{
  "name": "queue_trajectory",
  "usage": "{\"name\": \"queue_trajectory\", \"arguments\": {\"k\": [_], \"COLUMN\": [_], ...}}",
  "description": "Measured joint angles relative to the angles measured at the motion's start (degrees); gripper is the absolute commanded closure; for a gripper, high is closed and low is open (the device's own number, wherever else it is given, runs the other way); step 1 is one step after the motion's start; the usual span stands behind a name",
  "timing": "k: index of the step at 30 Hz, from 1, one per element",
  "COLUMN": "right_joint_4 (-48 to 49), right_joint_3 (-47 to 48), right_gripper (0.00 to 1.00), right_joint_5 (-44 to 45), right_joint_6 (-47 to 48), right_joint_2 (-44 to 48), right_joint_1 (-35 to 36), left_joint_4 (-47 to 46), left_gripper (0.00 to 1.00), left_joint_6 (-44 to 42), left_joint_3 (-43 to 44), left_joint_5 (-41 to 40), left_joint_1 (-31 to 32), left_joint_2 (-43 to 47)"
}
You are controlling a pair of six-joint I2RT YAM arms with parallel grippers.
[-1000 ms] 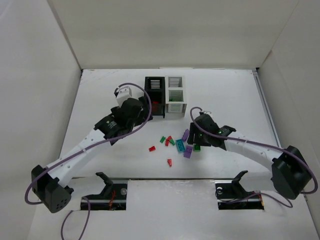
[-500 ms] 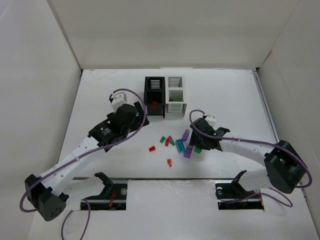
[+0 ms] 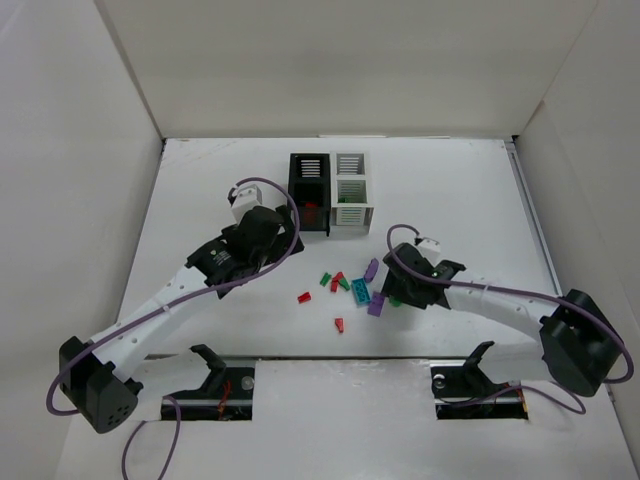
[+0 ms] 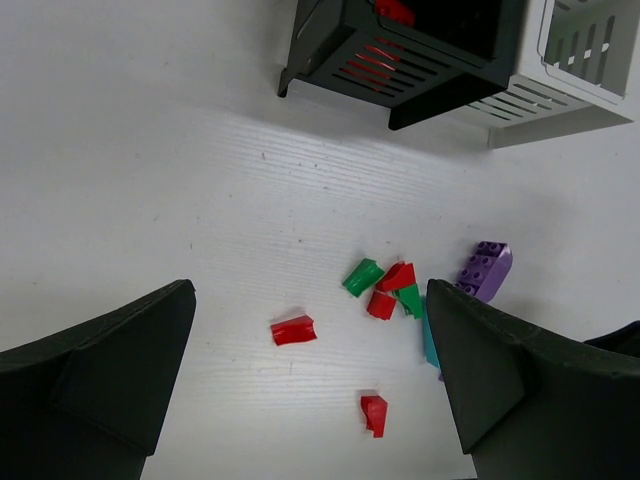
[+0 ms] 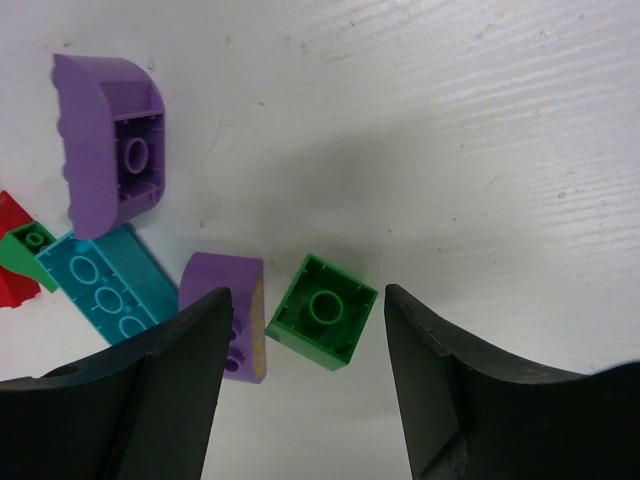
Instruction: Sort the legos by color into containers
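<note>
The legos [image 3: 360, 291] are showing red, green, teal, purple; the slatted containers [image 3: 310, 167] are showing black and white, one perhaps holding red.

No words, numbers or signs can be read in any view. The legos [image 3: 352, 288] have only plain bumps and holes. The black bin [image 3: 308, 170] and the white bin [image 3: 350, 165] have only bare slats. A tiny round mark on the left arm [image 3: 180, 290] is too small to read
</note>
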State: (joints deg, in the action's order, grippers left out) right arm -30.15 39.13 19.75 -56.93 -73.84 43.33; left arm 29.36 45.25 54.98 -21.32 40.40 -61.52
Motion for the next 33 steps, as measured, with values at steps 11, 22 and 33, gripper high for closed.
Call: {"name": "queue_trajectory", "arguments": {"k": [11,22,33], "right_joint_4": [-1.03,-1.20,-4.94], "right_joint_3": [-1.81,-1.66,13.75], "right_gripper": [0.44,0.64,0.67], "right_joint_5": [-0.26,1.09,6.86], "right_joint_6": [-4.61,-5.90,3.91], "right_joint_2": [-0.48,-0.92,-1.01], "right_joint_1": [0.72,1.03,1.03], "left_joint_4": [0.04,0.04,-0.02], "left_gripper": [0.00,0.00,0.00], "left_joint_6": [-0.74,-0.83,-1.90], "left_joint_3": [0.00,0.00,-0.04], "left_joint_5": [0.13,0.15,1.53], "left_joint_1": [0.00,0.00,0.00], "left_joint_2": [0.00,0.00,0.02]}}
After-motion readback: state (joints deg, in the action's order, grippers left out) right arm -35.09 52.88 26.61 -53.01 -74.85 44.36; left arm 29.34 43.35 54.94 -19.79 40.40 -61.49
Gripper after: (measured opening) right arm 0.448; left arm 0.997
